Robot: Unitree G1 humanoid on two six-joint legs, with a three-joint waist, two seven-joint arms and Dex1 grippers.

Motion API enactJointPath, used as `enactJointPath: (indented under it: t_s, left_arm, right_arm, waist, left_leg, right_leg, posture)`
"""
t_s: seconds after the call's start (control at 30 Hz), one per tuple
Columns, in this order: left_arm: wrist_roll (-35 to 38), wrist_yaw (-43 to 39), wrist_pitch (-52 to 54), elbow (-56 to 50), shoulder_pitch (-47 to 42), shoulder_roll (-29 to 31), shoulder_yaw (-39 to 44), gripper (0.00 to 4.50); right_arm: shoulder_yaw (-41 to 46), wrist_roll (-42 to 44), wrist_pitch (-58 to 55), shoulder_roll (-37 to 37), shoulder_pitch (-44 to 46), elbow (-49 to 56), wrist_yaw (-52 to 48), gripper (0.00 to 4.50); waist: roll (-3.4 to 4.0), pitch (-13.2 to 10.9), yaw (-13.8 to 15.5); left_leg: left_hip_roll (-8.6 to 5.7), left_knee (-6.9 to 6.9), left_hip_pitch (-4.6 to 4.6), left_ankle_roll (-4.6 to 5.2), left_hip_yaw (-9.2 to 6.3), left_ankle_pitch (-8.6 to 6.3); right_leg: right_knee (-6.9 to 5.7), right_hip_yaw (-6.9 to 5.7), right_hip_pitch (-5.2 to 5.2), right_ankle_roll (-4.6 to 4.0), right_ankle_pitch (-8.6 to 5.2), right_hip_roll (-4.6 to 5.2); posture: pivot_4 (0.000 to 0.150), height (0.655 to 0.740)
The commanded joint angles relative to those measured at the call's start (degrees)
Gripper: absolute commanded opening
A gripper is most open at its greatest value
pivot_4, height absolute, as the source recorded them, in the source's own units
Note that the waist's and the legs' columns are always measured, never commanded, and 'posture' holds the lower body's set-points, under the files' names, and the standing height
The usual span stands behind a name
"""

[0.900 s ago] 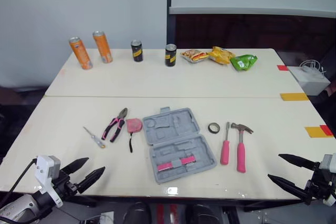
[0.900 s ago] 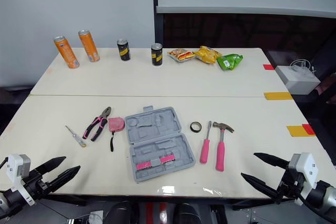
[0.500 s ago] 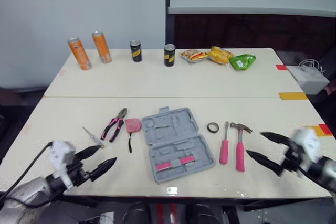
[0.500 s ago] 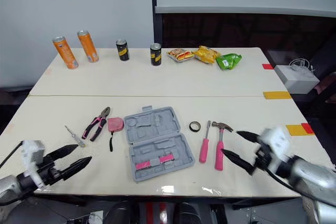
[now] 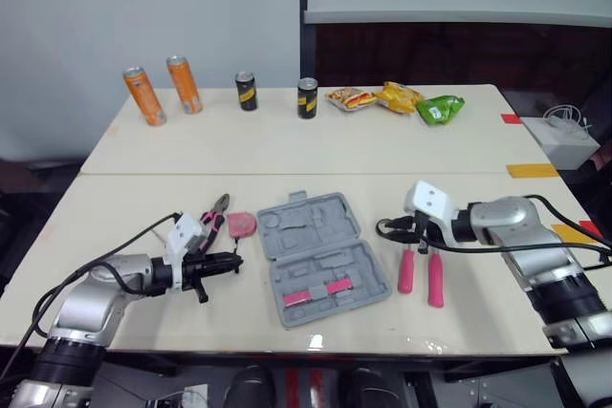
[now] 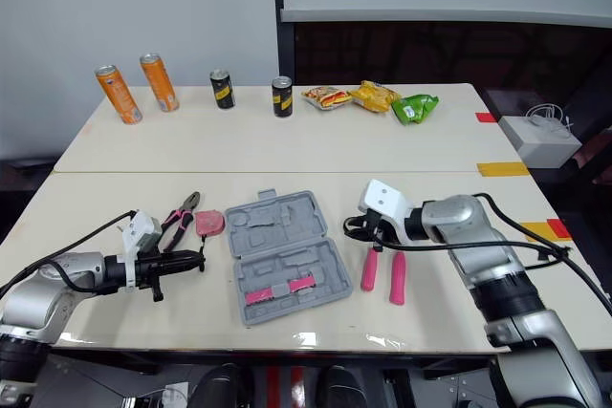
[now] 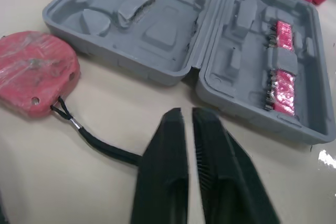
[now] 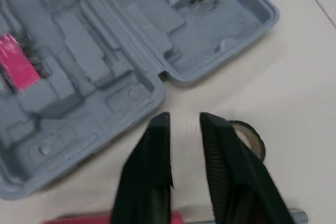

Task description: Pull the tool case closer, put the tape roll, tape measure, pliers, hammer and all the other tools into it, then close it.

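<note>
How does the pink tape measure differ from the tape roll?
The tape measure is a pink, solid rounded body with a black strap; the tape roll is a dark open ring. The tape measure lies left of the case, the tape roll right of it. Both lie on the table, outside the case.

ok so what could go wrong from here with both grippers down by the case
1. The tape roll lies beside the right gripper, outside its narrow gap, so closing may miss it or nudge it away.
2. The left gripper is shut by the tape measure strap; it could snag and drag it.
</note>
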State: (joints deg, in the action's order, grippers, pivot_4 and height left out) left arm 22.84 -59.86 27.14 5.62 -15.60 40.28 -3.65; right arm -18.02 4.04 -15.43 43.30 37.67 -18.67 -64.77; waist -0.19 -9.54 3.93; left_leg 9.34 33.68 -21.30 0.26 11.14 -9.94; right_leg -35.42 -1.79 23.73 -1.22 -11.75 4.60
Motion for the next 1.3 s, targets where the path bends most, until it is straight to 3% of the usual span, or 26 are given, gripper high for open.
enactJointPath:
  t_s: [0.03,0.33,0.87,1.13,1.3]
  left_arm:
    - [-3.01,-1.65,-2.02,3.36,-3.55,-1.41,-3.0,0.0]
    - [-7.51,-0.72,-3.21,7.63,-7.63,-6.23,-6.82,0.0]
    - [-12.28,0.28,-4.79,11.34,-10.28,-9.77,-8.12,0.0]
    - [-14.38,0.19,-6.78,14.93,-12.25,-11.16,-8.74,0.0]
    - [-15.06,-1.5,-8.39,17.73,-14.4,-11.28,-9.19,0.0]
  right_arm:
    - [-3.06,-5.39,6.25,-2.19,5.85,-8.73,-1.79,0.05]
    - [-5.28,-10.74,13.45,-7.85,13.34,-21.65,-4.56,0.05]
    - [-7.57,-19.06,21.53,-16.54,22.15,-40.2,-4.21,0.05]
    - [-7.85,-21.06,23.22,-18.8,22.92,-43.46,-5.38,0.05]
    - [-6.61,-19.64,22.18,-17.84,20.73,-40.29,-8.89,0.05]
  waist:
    - [0.0,-0.01,-0.12]
    - [-0.02,-0.03,-0.49]
    - [0.02,-0.05,-1.0]
    - [0.02,-0.05,-0.93]
    - [0.02,-0.05,-0.89]
  left_leg:
    - [0.0,0.06,0.0,-0.02,0.0,-0.01]
    - [0.05,0.4,-0.05,-0.24,-0.04,-0.14]
    - [0.09,0.4,-0.3,-0.01,-0.09,0.0]
    - [0.1,0.49,-0.81,0.11,-0.11,0.07]
    - [0.11,0.49,-0.79,0.15,-0.1,0.11]
  right_leg:
    - [-0.05,0.0,0.0,-0.06,0.04,0.0]
    - [-0.22,0.0,-0.05,-0.19,0.11,0.0]
    - [-0.22,-0.08,0.14,-0.21,0.11,-0.01]
    - [-0.33,-0.1,0.68,-0.28,0.15,-0.01]
    - [-0.36,-0.11,0.68,-0.38,0.21,-0.01]
  posture:
    - [0.15,0.74]
    - [0.15,0.74]
    - [0.15,0.74]
    - [0.15,0.74]
    - [0.15,0.74]
